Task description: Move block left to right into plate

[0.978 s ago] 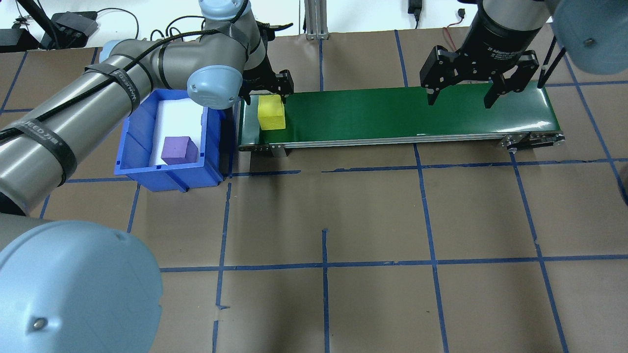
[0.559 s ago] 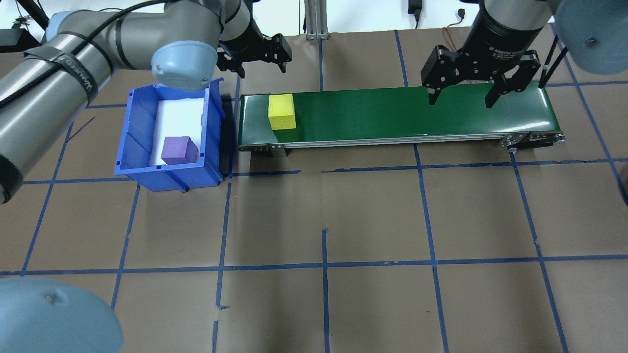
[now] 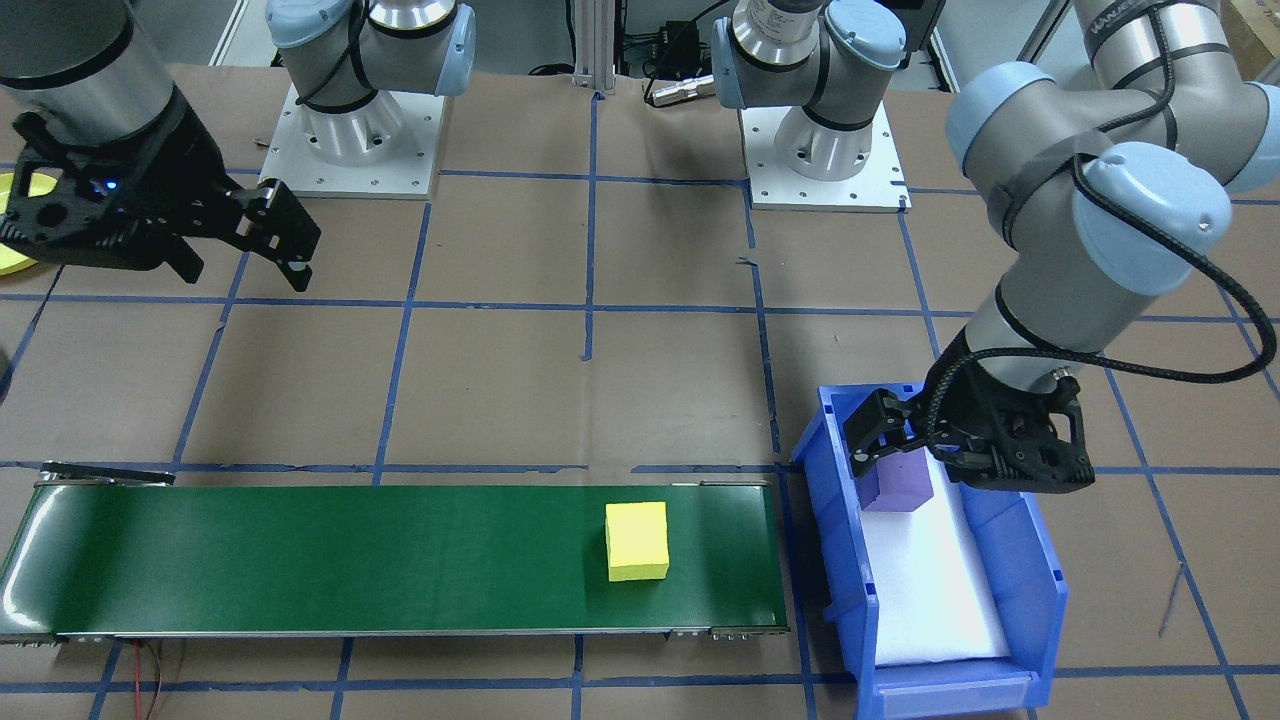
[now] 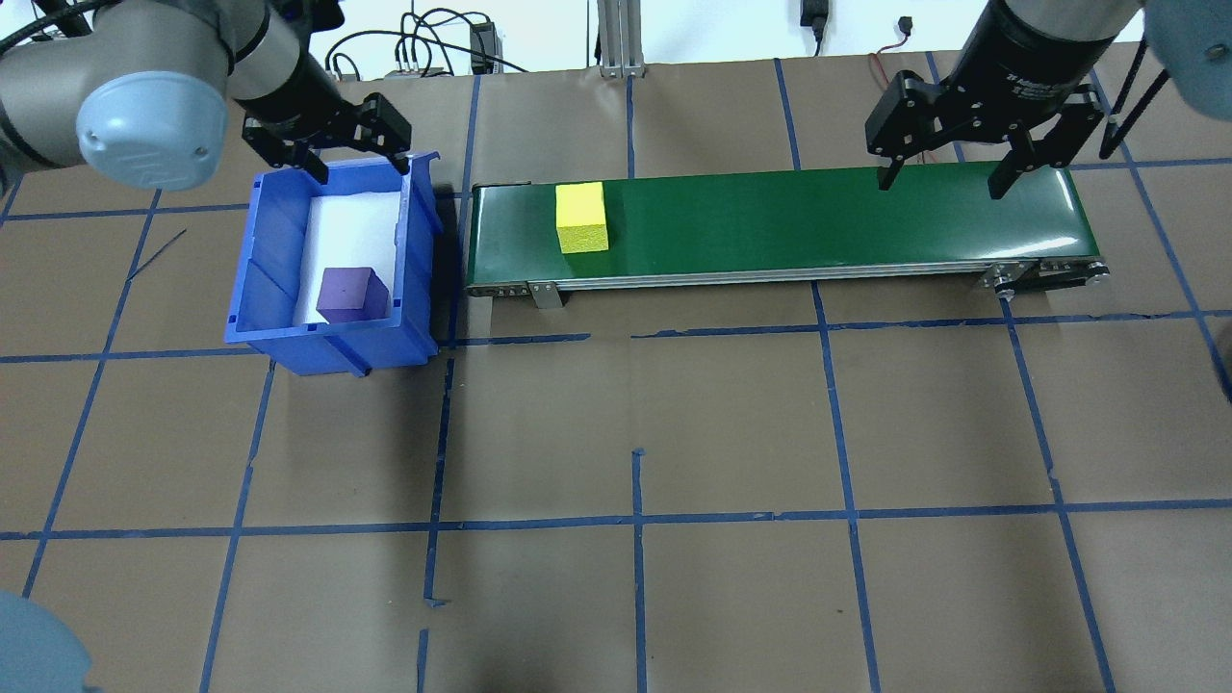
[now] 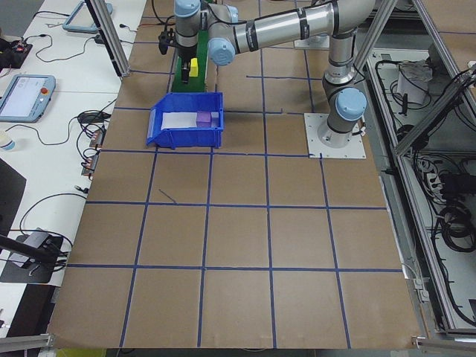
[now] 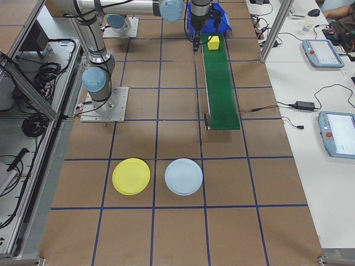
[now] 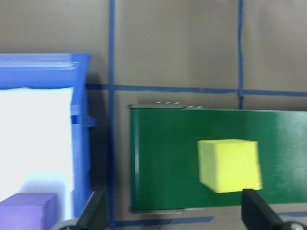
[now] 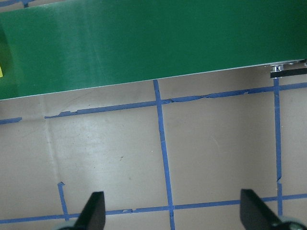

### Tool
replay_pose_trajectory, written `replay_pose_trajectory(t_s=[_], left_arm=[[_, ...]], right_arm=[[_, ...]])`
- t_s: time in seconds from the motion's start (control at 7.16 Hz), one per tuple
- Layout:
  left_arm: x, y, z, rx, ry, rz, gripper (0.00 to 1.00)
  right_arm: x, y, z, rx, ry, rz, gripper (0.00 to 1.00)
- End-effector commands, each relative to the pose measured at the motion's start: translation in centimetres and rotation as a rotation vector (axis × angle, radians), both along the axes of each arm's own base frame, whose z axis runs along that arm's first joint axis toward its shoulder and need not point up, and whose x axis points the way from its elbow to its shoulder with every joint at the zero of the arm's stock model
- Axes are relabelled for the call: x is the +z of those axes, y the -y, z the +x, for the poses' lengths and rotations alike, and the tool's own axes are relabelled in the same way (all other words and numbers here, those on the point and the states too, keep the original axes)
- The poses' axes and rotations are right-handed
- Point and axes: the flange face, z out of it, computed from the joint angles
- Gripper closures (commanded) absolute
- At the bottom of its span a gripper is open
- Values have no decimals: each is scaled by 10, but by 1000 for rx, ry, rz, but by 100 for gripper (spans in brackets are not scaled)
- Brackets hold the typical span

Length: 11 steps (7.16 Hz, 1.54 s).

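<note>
Left gripper: I read its fingers as spread and holding nothing; it hangs over the far rim of the blue bin, wrist pointing down, which I judge puts it in line to fetch the purple block lying inside the bin on a white liner. In the front-facing view the same gripper sits high up, off to the side of that block, and does not grip it.

Right gripper: also spread and empty, poised high over the bare table beside the green conveyor belt, fingers aimed down. I take this as a waiting post, set near where a block riding the belt would arrive.

Yellow block: rests on the belt near its left end, well apart from the right gripper, touched by neither arm.

Yellow plate: lies on the table beyond the belt's right end, beside a pale-blue plate, both bare. By my judgement the transfer is at an early stage: the block must cross the belt before the right arm can lift it to the plate.
</note>
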Motion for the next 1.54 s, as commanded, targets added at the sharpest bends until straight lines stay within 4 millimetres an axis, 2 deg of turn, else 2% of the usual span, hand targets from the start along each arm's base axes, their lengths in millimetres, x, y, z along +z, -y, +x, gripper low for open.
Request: replay_pose_trajectory(t_s=[0.0,0.14,0.28,0.42,0.56,0.84,0.98,1.26,1.4], left_arm=[[-48,-24,27,-42,23,103,0],[-59,-28,32,-37,46,127,0],[-66,-26,33,-39,49,138,0],[-73,-25,36,-36,70,154,0],[-79,-18,37,-38,69,159,0],[-106,-11,38,-36,62,195,0],[-131,-9,39,-35,52,232,0],[-156,-2,40,-35,48,263,0],[-157,0,41,-37,48,261,0]], right_arm=[[-20,39,-49,88,175,-35,0],[-37,54,-88,139,211,-41,0],[-53,67,-122,115,228,-31,0],[-66,76,-131,153,299,-78,0],[-89,94,-140,229,293,-124,0],[-128,115,-164,274,291,-148,0],[-156,127,-192,242,286,-158,0],[-171,133,-196,233,313,-171,0],[-174,136,-199,229,314,-170,0]])
